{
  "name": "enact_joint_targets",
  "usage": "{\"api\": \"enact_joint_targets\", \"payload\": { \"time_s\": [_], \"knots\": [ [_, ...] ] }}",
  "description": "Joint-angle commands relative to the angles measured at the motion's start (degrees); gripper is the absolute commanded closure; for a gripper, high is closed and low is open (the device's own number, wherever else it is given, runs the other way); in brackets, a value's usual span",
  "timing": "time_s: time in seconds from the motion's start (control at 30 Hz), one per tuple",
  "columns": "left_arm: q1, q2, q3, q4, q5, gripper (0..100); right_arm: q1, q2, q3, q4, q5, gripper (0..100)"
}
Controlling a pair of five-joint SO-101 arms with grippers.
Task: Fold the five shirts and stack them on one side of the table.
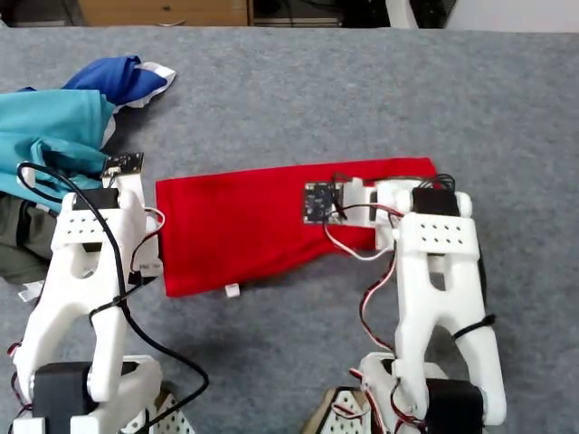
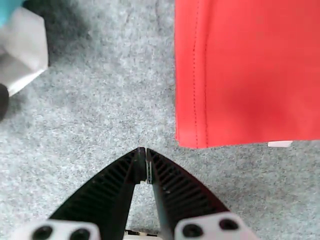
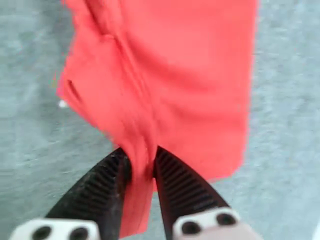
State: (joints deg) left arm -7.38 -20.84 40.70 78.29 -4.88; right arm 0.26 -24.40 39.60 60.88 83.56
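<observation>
The right claw (image 3: 142,162) pinches a bunched ridge of the red shirt (image 3: 190,75). The left claw (image 2: 145,162) is closed on nothing, beside its hem corner on the grey tabletop (image 2: 100,100). Light, limp cloth, probably best held at corners.

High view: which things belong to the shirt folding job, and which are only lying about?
Job: red shirt, teal shirt, blue shirt, dark garment, right gripper shut on the red shirt.
Lying about: wooden cabinet behind the table.
</observation>
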Motion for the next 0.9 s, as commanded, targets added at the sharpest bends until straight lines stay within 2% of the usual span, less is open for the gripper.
{"api": "enact_joint_targets", "payload": {
  "time_s": [0.0, 0.33, 0.43, 0.53, 0.6, 0.73, 0.87],
  "knots": [
    [-0.4, -1.9, -0.1, -0.4, -0.4, 98, -0.7, 2.0, -3.0, -5.1, 0.3, 99.4],
    [-0.4, -1.9, -0.1, -0.4, -2.3, 98, -0.7, 10.8, -3.2, -14.4, 0.3, 98.3],
    [-0.4, -1.9, -0.1, -0.4, -2.4, 98, -0.7, 10.7, -3.3, -14.9, 0.0, 89.3],
    [-0.4, -1.9, -0.1, -0.4, -2.4, 98, -0.5, 10.7, -3.2, -18.8, -5.3, 76.2],
    [-0.3, -1.9, -0.1, -0.4, -2.4, 98, -0.5, 10.7, -3.2, -19.8, -5.4, 72.7],
    [-0.2, -1.9, -0.1, -0.4, -2.4, 98, -0.5, 9.5, -2.9, -19.8, -5.5, 75.6],
    [-0.2, -1.7, -0.3, -0.5, -2.4, 98, -0.2, 3.5, -1.3, -17.2, -5.5, 83.1]
  ]
}}
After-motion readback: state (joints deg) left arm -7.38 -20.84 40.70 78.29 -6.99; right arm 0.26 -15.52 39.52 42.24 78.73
